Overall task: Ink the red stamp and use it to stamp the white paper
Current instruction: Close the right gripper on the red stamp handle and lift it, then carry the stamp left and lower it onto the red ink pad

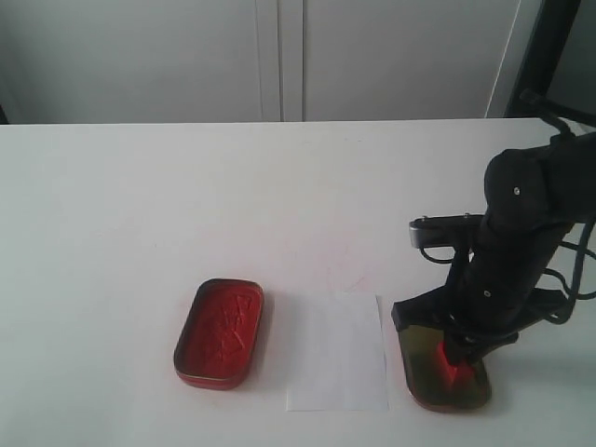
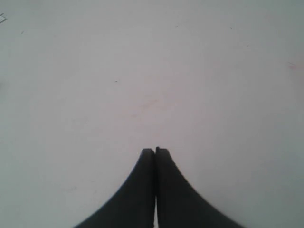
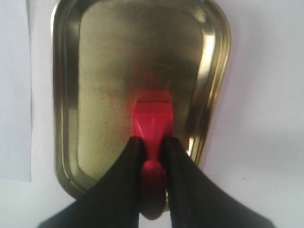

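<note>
The red stamp (image 3: 152,124) stands in the gold tin lid (image 3: 95,95), its square base down and its knobbed handle between my right gripper's fingers. My right gripper (image 3: 153,142) is shut on that handle. In the exterior view the red stamp (image 1: 447,365) shows under the right arm, inside the gold tin lid (image 1: 475,395) at the front right. The white paper (image 1: 337,352) lies flat between the lid and the red ink-pad tin (image 1: 220,332), with no mark that I can see. My left gripper (image 2: 155,151) is shut over bare tabletop; it is out of the exterior view.
The white tabletop (image 1: 186,205) stretches behind the tins and paper, with faint red smudges (image 1: 345,270) just beyond the paper. The right arm's black body (image 1: 512,251) rises above the lid. A white cabinet front closes the back.
</note>
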Action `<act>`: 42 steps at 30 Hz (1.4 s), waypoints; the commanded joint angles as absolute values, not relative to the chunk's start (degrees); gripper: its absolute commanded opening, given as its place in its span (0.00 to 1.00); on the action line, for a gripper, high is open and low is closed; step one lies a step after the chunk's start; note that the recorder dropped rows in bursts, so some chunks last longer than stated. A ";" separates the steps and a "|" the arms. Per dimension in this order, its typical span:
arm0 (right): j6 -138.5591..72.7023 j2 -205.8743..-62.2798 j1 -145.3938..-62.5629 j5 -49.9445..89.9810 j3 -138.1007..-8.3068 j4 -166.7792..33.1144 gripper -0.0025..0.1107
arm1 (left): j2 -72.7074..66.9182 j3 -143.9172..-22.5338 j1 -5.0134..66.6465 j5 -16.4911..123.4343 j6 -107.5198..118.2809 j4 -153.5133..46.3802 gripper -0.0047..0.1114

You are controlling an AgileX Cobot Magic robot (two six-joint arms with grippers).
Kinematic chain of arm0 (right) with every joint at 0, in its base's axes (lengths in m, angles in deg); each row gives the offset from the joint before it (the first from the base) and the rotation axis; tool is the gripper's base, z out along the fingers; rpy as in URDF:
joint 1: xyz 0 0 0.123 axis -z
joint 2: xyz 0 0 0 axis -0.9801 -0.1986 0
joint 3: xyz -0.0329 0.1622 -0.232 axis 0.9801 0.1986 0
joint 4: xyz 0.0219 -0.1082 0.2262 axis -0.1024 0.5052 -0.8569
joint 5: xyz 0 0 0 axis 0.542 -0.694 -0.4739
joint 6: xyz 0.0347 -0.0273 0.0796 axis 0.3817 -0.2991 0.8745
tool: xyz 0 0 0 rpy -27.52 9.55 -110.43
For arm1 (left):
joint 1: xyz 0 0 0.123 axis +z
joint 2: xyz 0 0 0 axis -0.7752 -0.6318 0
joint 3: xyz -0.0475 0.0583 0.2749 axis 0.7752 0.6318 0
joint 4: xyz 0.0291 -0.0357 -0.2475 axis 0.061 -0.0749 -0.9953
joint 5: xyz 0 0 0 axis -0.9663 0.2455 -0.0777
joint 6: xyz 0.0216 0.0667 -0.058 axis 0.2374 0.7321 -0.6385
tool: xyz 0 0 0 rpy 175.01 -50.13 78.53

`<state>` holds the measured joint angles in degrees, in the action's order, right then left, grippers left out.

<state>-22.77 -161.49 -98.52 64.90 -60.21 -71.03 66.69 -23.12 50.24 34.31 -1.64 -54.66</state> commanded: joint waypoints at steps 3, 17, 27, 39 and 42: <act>-23.13 -159.57 -98.50 64.74 -60.28 -70.62 0.02 | 66.92 -22.53 50.08 33.77 -1.64 -54.80 0.04; -26.17 -155.02 -99.19 69.96 -66.81 -70.28 0.02 | 66.92 -22.53 50.08 33.77 -1.64 -54.80 0.04; -27.28 -156.72 -106.39 73.98 -76.39 -70.28 0.02 | 66.92 -22.53 50.08 33.77 -1.64 -54.80 0.04; -28.07 -167.54 -115.74 82.71 -93.64 -70.18 0.02 | 66.92 -22.53 50.08 33.77 -1.64 -54.80 0.04; -28.07 -170.59 -118.26 84.01 -97.20 -69.91 0.02 | 66.92 -22.53 50.08 33.77 -1.64 -54.80 0.04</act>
